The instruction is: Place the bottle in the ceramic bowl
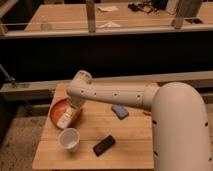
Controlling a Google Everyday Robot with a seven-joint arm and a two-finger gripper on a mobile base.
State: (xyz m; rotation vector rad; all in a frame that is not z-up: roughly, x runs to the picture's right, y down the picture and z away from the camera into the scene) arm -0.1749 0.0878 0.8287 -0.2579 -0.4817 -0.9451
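The orange-red ceramic bowl (56,110) sits at the left edge of the wooden table (125,150). My gripper (70,112) reaches in from the right and hangs over the bowl's right half. It is shut on the small whitish bottle (65,120), which has a darker label band. The bottle sits tilted, low inside the bowl's rim. I cannot tell if it touches the bowl's bottom. The arm hides the far right part of the bowl.
A white paper cup (69,139) stands just in front of the bowl. A black flat object (103,145) lies to the cup's right, and a blue object (119,111) lies mid-table. A dark railing and counter run behind the table.
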